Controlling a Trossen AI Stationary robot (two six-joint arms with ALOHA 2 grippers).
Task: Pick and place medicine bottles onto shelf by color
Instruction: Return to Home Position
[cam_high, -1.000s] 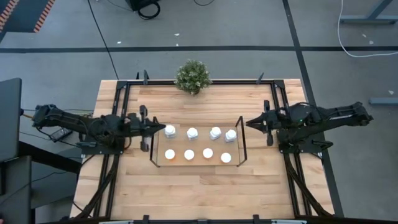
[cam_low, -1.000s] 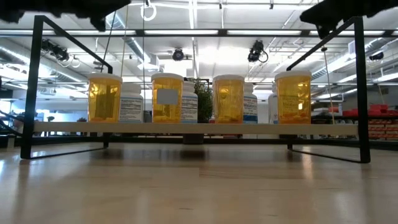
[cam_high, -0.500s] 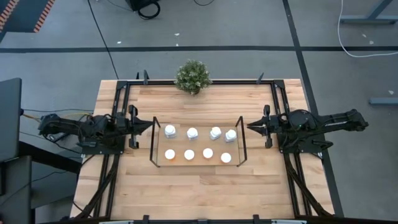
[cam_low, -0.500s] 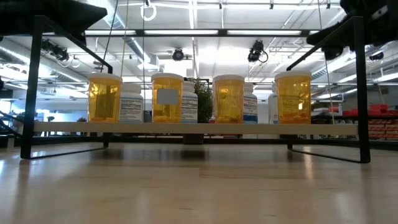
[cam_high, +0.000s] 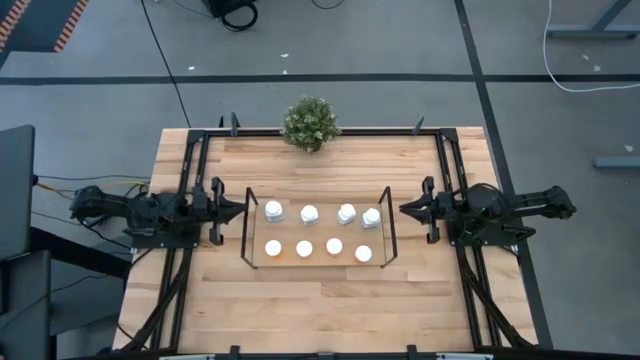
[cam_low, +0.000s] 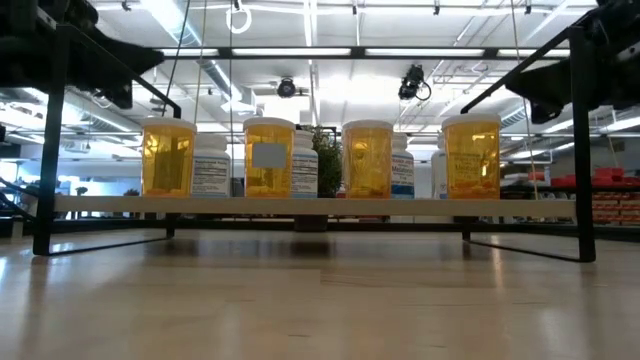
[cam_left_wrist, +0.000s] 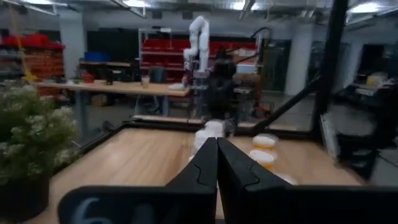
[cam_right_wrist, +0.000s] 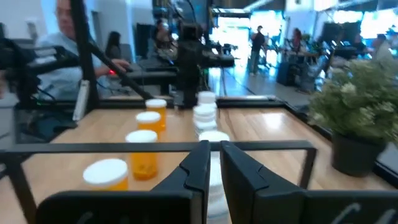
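Your left end effector (cam_high: 240, 208) hangs just outside the left end frame of the shelf (cam_high: 246, 238), fingers pressed together, holding nothing. On the shelf, mid-tabletop (cam_high: 330, 300), eight medicine bottles (cam_high: 334, 246) stand upright: whitish bottles (cam_high: 309, 213) on the side toward the plant (cam_high: 310, 122), orange bottles (cam_low: 270, 158) in the near row. Your right end effector (cam_high: 403, 208) sits beyond the right end frame, closed to a thin gap, empty.

Matte black jointed left arm (cam_high: 130, 210) and right arm (cam_high: 515, 205), slim wedge-shaped fingers (cam_left_wrist: 200, 177).
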